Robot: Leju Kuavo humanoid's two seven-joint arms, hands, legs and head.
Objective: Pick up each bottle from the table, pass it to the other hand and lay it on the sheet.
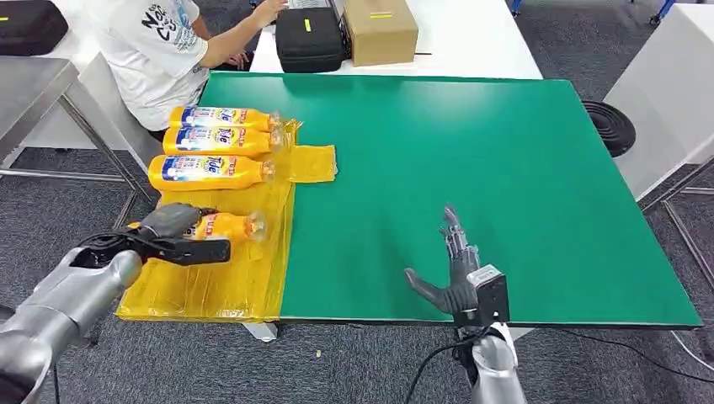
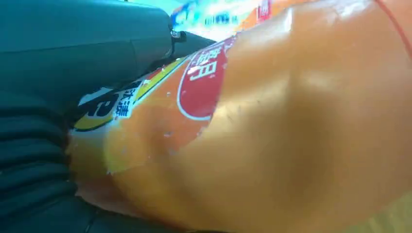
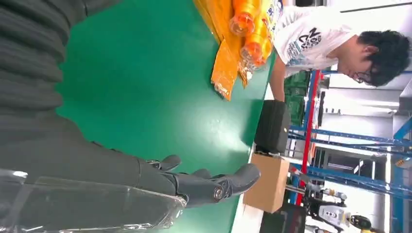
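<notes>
You're looking at a green table (image 1: 471,168) on grey carpet, w/ a yellow sheet (image 1: 210,282) along its left edge.

Left hand (image 1: 173,229): fingers wrapped round an orange bottle (image 1: 227,225), which lies on its side low over the sheet, cap twd the green. Whether it touches the sheet, you can't tell. In the left wrist view the bottle's orange body (image 2: 291,136) and red label sit right against the dark fingers (image 2: 97,43).

Right hand (image 1: 455,269): fingers straight and spread, thumb out to the side, nothing in it, above the bare green near the front edge. The right wrist view shows the same, fingertips (image 3: 238,177) free over the table.

3 more bottles (image 1: 215,143) lie side by side on the sheet's far part, caps twd the green, well apart from the right hand.

Beyond the table: a person in a white shirt (image 1: 156,50) at a white desk (image 1: 471,38), w/ a black case (image 1: 310,38) and a cardboard box (image 1: 380,29).
</notes>
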